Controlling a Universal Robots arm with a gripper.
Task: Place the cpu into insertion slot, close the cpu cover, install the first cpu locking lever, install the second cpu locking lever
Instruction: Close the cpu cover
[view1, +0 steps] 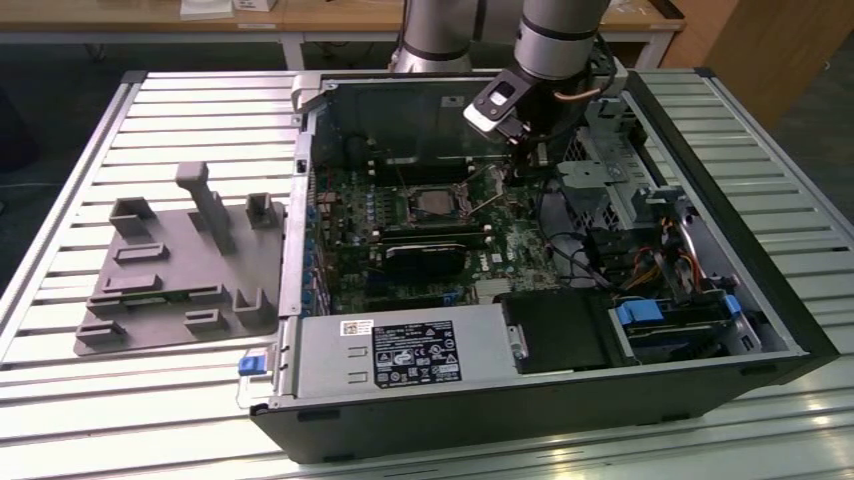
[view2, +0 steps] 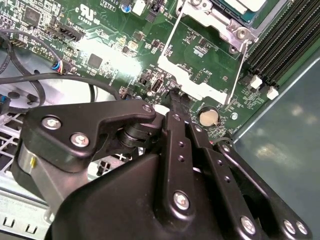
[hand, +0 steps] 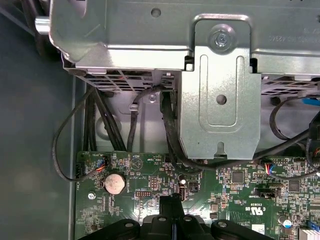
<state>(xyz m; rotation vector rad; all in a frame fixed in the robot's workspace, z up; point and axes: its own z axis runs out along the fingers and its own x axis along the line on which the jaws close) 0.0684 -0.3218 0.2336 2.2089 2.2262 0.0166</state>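
CPU (view1: 430, 203) position: the chip lies pale face up inside the insertion slot (view1: 430, 190) on the motherboard (view1: 400, 235) of the open computer case (view1: 747, 300), which rests on a slatted table (view1: 134, 120). In the second wrist view the CPU (view2: 242, 5) shows at the frame edge, bordered by the silvery rim of the insertion slot (view2: 235, 31). The CPU cover (view2: 197, 86) is swung open away from the socket, and green board shows through its cut-out centre. Two thin wire locking levers (view2: 239, 70) are unlatched and run along the sides of the open cover. The gripper (view1: 523, 170) hangs over the board on the exterior view's right of the socket. Its fingers are brought together with nothing visible between them, as both wrist views show (view2: 176, 97) (hand: 172, 200). The fingertips sit just beside the free edge of the cover; contact cannot be confirmed. A coin cell battery (view2: 208, 117) lies near the fingertips. A grey fixture tray (view1: 174, 270) sits on the table, right beside the case.
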